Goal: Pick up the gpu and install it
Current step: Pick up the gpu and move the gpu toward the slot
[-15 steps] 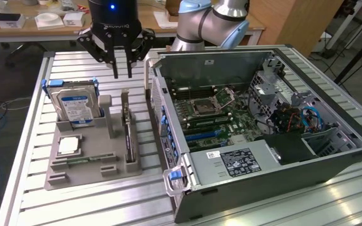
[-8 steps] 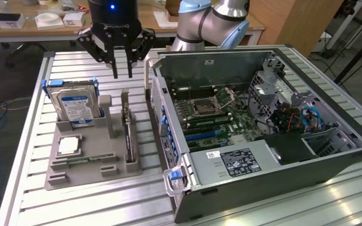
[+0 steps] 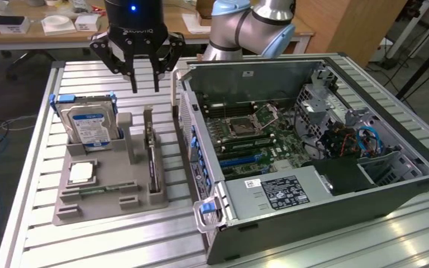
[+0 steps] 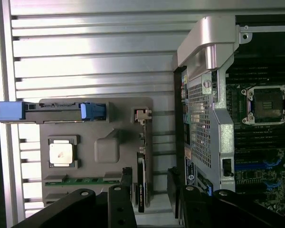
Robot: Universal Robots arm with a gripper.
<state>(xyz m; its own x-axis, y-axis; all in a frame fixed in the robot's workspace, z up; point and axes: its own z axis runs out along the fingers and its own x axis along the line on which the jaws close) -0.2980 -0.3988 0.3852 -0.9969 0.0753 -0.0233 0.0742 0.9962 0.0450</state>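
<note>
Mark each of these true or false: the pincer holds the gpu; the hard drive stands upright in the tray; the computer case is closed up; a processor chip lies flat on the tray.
1. The pincer holds the gpu. False: the pincer is open and empty, hanging above the gpu, which stands on edge in the gray tray.
2. The hard drive stands upright in the tray. True: the hard drive stands on edge at the tray's far end.
3. The computer case is closed up. False: the computer case lies open, with its motherboard showing.
4. A processor chip lies flat on the tray. True: the processor chip lies flat in front of the hard drive.
</note>
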